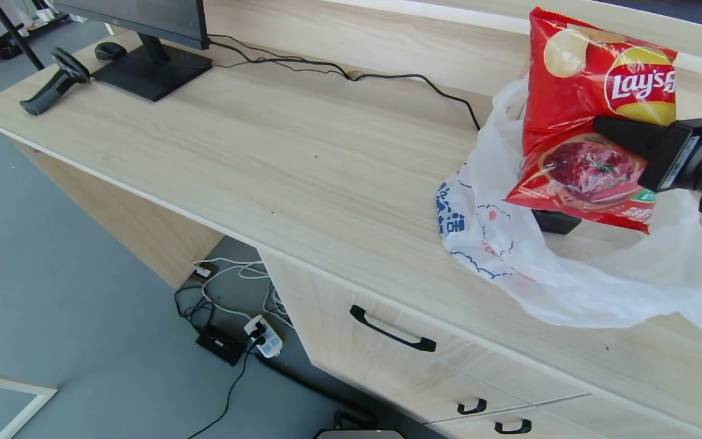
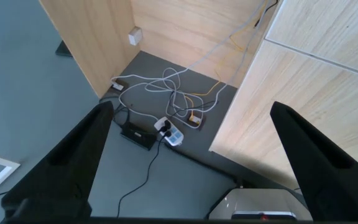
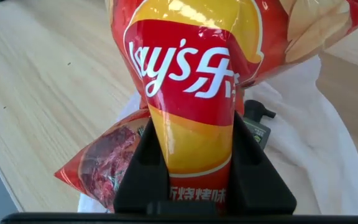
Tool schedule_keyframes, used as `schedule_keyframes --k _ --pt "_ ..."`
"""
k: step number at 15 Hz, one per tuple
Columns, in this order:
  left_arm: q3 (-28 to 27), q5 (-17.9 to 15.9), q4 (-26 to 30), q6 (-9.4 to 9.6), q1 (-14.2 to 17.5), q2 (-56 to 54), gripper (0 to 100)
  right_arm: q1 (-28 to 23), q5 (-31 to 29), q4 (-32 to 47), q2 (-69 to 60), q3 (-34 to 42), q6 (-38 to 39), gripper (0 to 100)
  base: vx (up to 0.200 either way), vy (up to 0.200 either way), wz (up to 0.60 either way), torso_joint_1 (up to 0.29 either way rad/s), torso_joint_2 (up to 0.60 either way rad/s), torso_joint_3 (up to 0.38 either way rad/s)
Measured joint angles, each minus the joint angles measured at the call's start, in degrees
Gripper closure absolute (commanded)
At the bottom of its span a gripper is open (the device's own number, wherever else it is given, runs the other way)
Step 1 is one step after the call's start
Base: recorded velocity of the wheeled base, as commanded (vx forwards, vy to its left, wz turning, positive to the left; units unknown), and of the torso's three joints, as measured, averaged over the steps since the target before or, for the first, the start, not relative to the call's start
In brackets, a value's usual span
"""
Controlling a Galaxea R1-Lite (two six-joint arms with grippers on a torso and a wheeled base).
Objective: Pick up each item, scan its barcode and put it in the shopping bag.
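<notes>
Right tool [image 3: 194, 155] clamped on chips [image 1: 595, 79], held upright over the bag [image 1: 570, 268] at the right end of the surface [image 1: 296, 152]. Left tool [image 2: 191, 109] wide apart, holding nothing, low beside the cabinet [image 2: 303, 68] over floor cables [image 2: 173, 93]. Scanner [image 1: 55, 82] lies far left by the monitor [image 1: 144, 12].

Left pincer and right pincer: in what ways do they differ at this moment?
The left pincer is open and empty; the right pincer is shut on the red chip bag. The left pincer hangs over the grey floor, where cables lie; the right pincer holds its load over the white shopping bag on the wooden counter. Both are black.
</notes>
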Motion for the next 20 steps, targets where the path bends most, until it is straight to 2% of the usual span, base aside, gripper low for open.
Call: schedule_keyframes --k 5,11,17,20 --pt "0.0 0.0 0.0 0.27 0.0 0.0 0 -0.9 -1.2 -0.2 0.4 1.6 -0.4 100 0.0 0.0 0.0 0.0 0.0 0.0" --pt "0.0 0.0 0.1 0.46 0.0 0.0 0 -6.6 -2.6 -1.1 0.8 2.2 -1.6 100 0.0 0.0 0.0 0.0 0.0 0.0" --pt "0.0 0.0 0.2 0.46 0.0 0.0 0 -8.7 -6.1 -2.8 1.7 2.1 -0.4 100 0.0 0.0 0.0 0.0 0.0 0.0" --pt "0.0 0.0 0.2 0.46 0.0 0.0 0 -8.4 -5.9 -2.9 1.2 5.8 -1.3 100 0.0 0.0 0.0 0.0 0.0 0.0"
